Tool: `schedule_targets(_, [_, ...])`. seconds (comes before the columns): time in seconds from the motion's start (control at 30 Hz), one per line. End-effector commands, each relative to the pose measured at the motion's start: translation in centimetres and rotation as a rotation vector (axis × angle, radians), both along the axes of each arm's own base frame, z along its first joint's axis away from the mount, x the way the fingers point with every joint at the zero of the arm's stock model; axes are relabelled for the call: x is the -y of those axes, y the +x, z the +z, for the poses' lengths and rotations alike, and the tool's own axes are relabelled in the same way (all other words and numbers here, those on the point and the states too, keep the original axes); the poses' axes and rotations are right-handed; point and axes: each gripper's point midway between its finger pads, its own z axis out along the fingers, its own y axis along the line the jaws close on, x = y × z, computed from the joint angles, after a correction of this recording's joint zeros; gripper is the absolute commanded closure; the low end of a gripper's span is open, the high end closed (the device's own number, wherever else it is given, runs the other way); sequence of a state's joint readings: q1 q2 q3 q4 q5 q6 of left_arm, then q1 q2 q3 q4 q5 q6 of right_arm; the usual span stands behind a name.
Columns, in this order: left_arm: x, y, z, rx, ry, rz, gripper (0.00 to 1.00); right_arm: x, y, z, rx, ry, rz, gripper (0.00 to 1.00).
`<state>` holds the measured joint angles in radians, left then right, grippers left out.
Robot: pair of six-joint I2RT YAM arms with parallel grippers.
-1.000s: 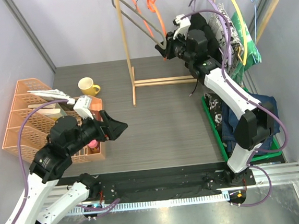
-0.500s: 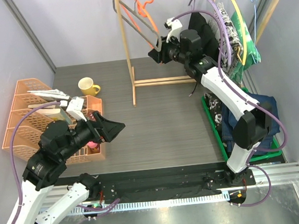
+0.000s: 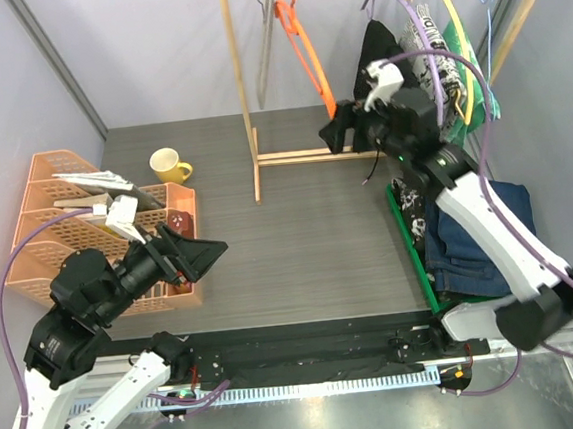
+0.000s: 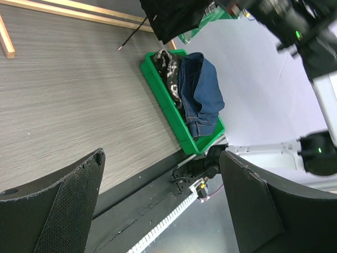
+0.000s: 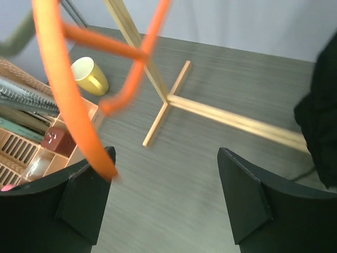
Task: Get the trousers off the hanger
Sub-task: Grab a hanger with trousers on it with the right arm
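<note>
In the right wrist view the orange hanger is smeared by blur and runs off the top edge. The black trousers are cut by the right edge. From above, the right arm covers the lower part of the newspaper-print trousers, and the yellow hanger crosses the green-and-white trousers. In the green bin, the denim trousers overlie part of the marbled trousers.

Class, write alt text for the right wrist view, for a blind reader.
The right gripper stands open and empty, a blurred orange hanger close by one finger. Beyond are the wooden rack foot, a yellow mug and a black garment.
</note>
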<state>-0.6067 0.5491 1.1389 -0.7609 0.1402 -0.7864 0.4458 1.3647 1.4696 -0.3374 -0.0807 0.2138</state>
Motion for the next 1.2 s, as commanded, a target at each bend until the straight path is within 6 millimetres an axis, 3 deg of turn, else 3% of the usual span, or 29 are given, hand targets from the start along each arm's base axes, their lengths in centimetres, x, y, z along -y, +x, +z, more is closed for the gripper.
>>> schedule_targets(0.0, [-0.7, -0.2, 0.6, 0.016, -0.012, 0.028, 0.11, 3.1, -3.8, -0.9, -0.004, -0.018, -0.071, 0.15])
schedule_targets(0.03, [-0.7, -0.2, 0.5, 0.017, -0.009, 0.027, 0.11, 4.4, -4.9, -0.8, -0.001, -0.025, -0.107, 0.14])
schedule_targets(0.07, [-0.6, -0.1, 0.4, 0.016, -0.006, 0.029, 0.11, 5.3, -5.4, -2.1, -0.024, -0.044, -0.14, 0.14])
schedule_targets(0.23, [-0.4, 0.1, 0.0, 0.021, 0.014, 0.013, 0.11, 8.5, -8.6, -4.3, -0.112, 0.0, -0.28, 0.14])
schedule_targets(0.37, [0.0, 0.2, -0.3, 0.02, 0.018, -0.005, 0.11, 11.1, -9.5, -6.4, -0.16, 0.007, -0.432, 0.14])
schedule_targets(0.53, [0.1, 0.0, -0.9, 0.015, 0.03, -0.02, 0.11, 15.2, -9.2, -6.1, -0.162, -0.073, -0.645, 0.13])
schedule_targets(0.57, [0.1, -0.1, -0.9, 0.017, 0.032, -0.022, 0.11, 15.7, -9.0, -4.4, -0.136, -0.065, -0.669, 0.13])
schedule_targets(0.6, [0.0, -0.1, -0.9, 0.02, 0.035, -0.021, 0.11, 16.1, -8.7, -4.6, -0.154, -0.106, -0.689, 0.13])
schedule_targets(0.63, [-0.1, -0.2, -0.9, 0.026, 0.037, -0.021, 0.11, 17.0, -8.6, -3.7, -0.138, -0.118, -0.73, 0.13])
schedule_targets(0.67, [-0.2, -0.2, -0.9, 0.025, 0.041, -0.016, 0.11, 17.3, -8.4, -1.5, -0.102, -0.099, -0.744, 0.13])
schedule_targets(0.73, [-0.3, -0.2, -1.0, 0.031, 0.049, -0.017, 0.11, 17.7, -7.9, -0.1, -0.08, -0.124, -0.759, 0.13])
schedule_targets(0.77, [-0.3, -0.3, -1.0, 0.033, 0.052, -0.017, 0.11, 17.9, -7.8, 2.3, -0.038, -0.098, -0.768, 0.13])
schedule_targets(0.83, [-0.3, -0.2, -1.1, 0.034, 0.058, -0.018, 0.11, 18.2, -7.3, 4.2, -0.001, -0.12, -0.774, 0.14])
schedule_targets(0.87, [-0.2, -0.2, -1.3, 0.034, 0.063, -0.021, 0.11, 18.8, -7.5, 6.8, 0.05, -0.096, -0.8, 0.14])
schedule_targets(0.93, [-0.2, -0.1, -1.4, 0.038, 0.074, -0.026, 0.11, 19.1, -7.1, 8.6, 0.089, -0.118, -0.812, 0.14])
schedule_targets(0.97, [-0.1, 0.0, -1.5, 0.037, 0.08, -0.027, 0.11, 19.4, -7.4, 10.8, 0.133, -0.096, -0.822, 0.14])
schedule_targets(1.13, [0.2, 0.6, -1.9, 0.043, 0.108, -0.036, 0.1, 18.7, -5.5, 15.0, 0.23, -0.101, -0.791, 0.14])
schedule_targets(1.17, [0.3, 0.7, -2.0, 0.044, 0.115, -0.039, 0.11, 18.2, -4.0, 15.6, 0.234, -0.117, -0.779, 0.14])
